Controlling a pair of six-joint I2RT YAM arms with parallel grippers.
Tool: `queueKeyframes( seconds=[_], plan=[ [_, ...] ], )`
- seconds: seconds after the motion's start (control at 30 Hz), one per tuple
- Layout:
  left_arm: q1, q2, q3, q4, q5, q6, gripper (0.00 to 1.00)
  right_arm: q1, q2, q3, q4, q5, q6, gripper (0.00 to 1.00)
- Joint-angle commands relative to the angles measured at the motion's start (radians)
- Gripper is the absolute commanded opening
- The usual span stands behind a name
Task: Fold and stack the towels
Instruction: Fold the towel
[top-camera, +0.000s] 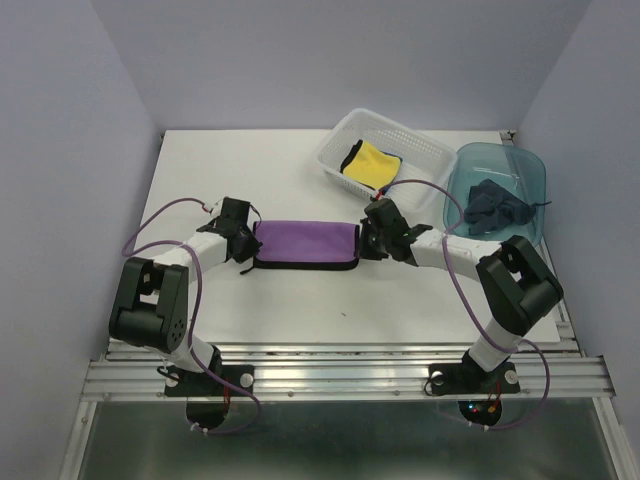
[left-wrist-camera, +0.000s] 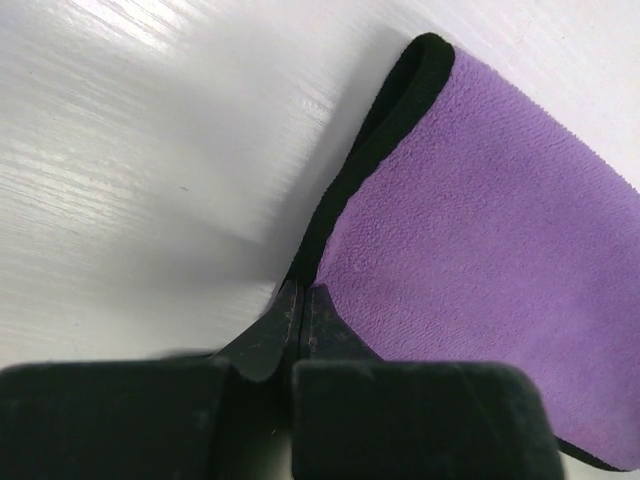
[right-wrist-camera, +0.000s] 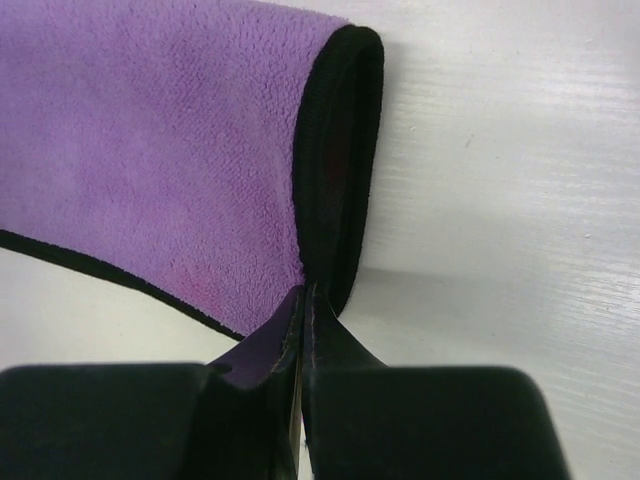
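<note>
A purple towel (top-camera: 305, 244) with black edging lies folded into a long strip across the middle of the table. My left gripper (top-camera: 250, 243) is at its left end, jaws shut on the black hem (left-wrist-camera: 385, 130), fingertips (left-wrist-camera: 290, 305) pressed together at the purple towel (left-wrist-camera: 480, 230). At the right end my right gripper (top-camera: 365, 243) is likewise shut, pinching the doubled black edge (right-wrist-camera: 340, 150) of the purple towel (right-wrist-camera: 150, 150). A yellow towel (top-camera: 372, 163) lies in the white basket. A dark slate blue towel (top-camera: 495, 207) lies crumpled in the teal bin.
The white slotted basket (top-camera: 425, 148) stands at the back, right of centre. The translucent teal bin (top-camera: 530, 165) is beside it at the table's right edge. White tabletop (top-camera: 230, 170) lies around the towel; grey walls enclose the table.
</note>
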Motion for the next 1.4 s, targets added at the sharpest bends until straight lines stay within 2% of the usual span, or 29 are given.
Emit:
queueKeyframes(
  seconds=[0.0,0.33,0.43,0.67,0.77,0.8,0.87,0.97,1.0,1.1,1.27,1.37],
  plan=[
    [0.008,-0.035,0.029,-0.035,-0.027,0.011,0.00,0.005,-0.028,-0.015,0.018,-0.044,0.022,0.01],
    [0.008,-0.001,0.010,-0.033,-0.052,-0.009,0.00,0.014,0.034,-0.030,0.042,-0.043,0.045,0.04],
    [0.008,0.001,0.010,-0.040,-0.072,-0.012,0.06,0.014,0.050,-0.032,0.044,-0.046,0.046,0.07],
    [0.008,-0.034,0.023,-0.047,-0.034,0.008,0.25,0.012,0.031,-0.041,0.044,-0.044,0.051,0.29],
    [0.008,-0.073,0.017,-0.049,-0.027,0.023,0.45,0.012,0.003,-0.024,0.012,-0.034,0.034,0.45],
    [0.009,-0.100,0.014,-0.049,-0.021,0.026,0.53,0.014,-0.018,-0.019,0.002,-0.018,0.025,0.57],
    [0.009,-0.140,0.009,-0.055,-0.021,0.032,0.59,0.012,-0.040,-0.006,-0.022,-0.008,0.020,0.62],
    [0.009,-0.173,0.012,-0.060,-0.026,0.043,0.65,0.012,-0.074,0.011,-0.033,0.009,0.010,0.64],
    [0.009,-0.185,0.017,-0.064,-0.029,0.046,0.71,0.012,-0.080,0.016,-0.038,0.014,0.004,0.64],
    [0.014,-0.182,0.035,-0.046,-0.021,0.075,0.75,0.012,-0.081,0.039,-0.068,0.038,-0.015,0.65],
    [0.025,-0.121,0.064,0.003,0.014,0.112,0.75,0.012,-0.063,0.063,-0.088,0.084,-0.033,0.65],
    [0.028,-0.047,0.095,0.035,0.034,0.138,0.72,0.011,-0.031,0.082,-0.087,0.115,-0.042,0.65]
  ],
)
